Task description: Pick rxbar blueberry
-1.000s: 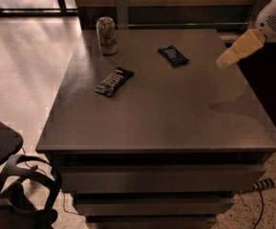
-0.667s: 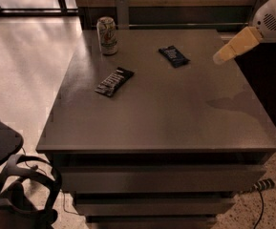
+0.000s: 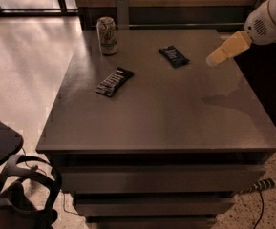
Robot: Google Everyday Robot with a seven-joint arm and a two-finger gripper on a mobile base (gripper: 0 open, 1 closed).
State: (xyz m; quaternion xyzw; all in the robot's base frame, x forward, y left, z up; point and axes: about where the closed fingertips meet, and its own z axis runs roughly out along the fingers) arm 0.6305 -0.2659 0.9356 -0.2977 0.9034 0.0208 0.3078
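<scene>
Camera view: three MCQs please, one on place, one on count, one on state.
1. Where does the rxbar lie on the table?
A) far half, right of the can
B) near edge
C) left corner

2. How many wrapped bars are on the table?
A) one
B) two
C) three

3. How does the rxbar stand to the pincer?
A) gripped by it
B) flat on the table, apart from it
C) pinned under it

Key:
1 A, it lies beyond the centre, right of the can.
2 B, the rxbar plus the longer black bar.
3 B, the pincer hangs to the rxbar's right, over the table's far right part, not touching it.
</scene>
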